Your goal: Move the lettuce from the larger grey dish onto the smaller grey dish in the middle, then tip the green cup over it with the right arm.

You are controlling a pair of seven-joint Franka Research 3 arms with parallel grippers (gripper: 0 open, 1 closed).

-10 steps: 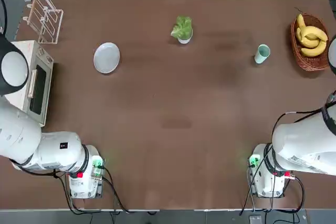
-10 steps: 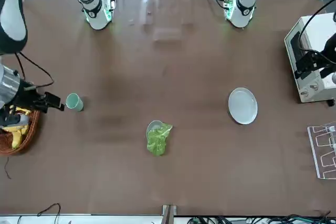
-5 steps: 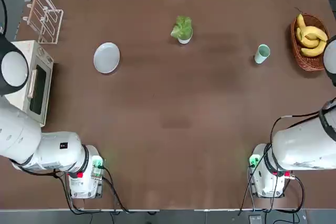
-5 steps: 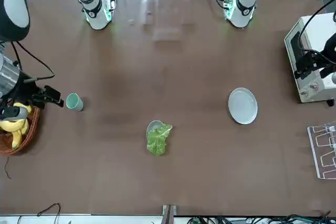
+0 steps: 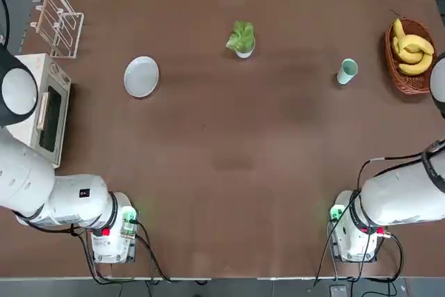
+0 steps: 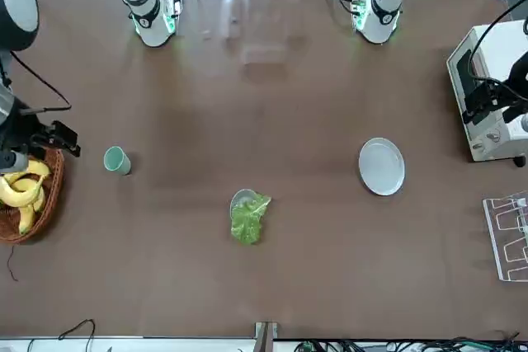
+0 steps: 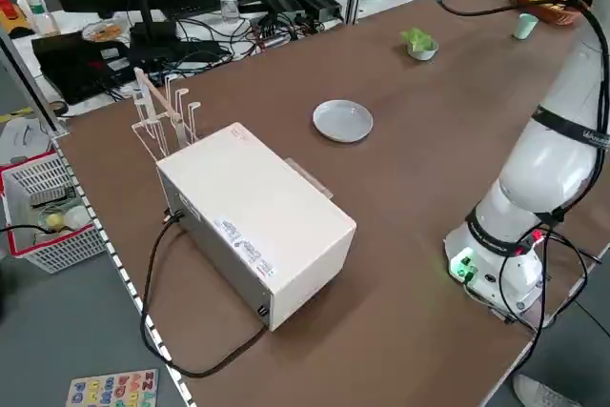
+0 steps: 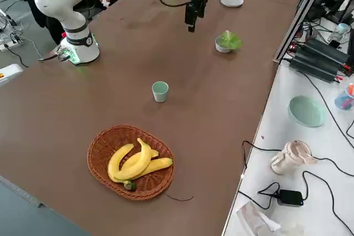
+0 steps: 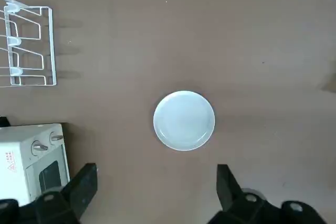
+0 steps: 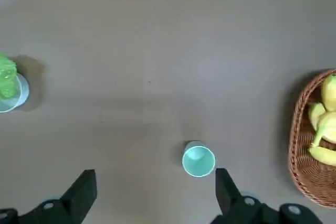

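Observation:
The lettuce lies on top of the smaller grey dish, a small bowl at the table's far middle. The larger grey dish is a bare flat plate to the left. On the right the green cup stands upright. In its wrist view my right gripper hangs open high over the table, the green cup just beyond its fingers and nothing between them. My left gripper is open too, hovering high near the bare plate.
A wicker basket of bananas sits at the far right edge, close to the cup. A white microwave and a wire rack stand along the left edge. Both arm bases sit at the near corners.
My right gripper has drawn back from beside the green cup toward the basket side. Cup, lettuce, bowl and plate have not moved, and the left arm is still.

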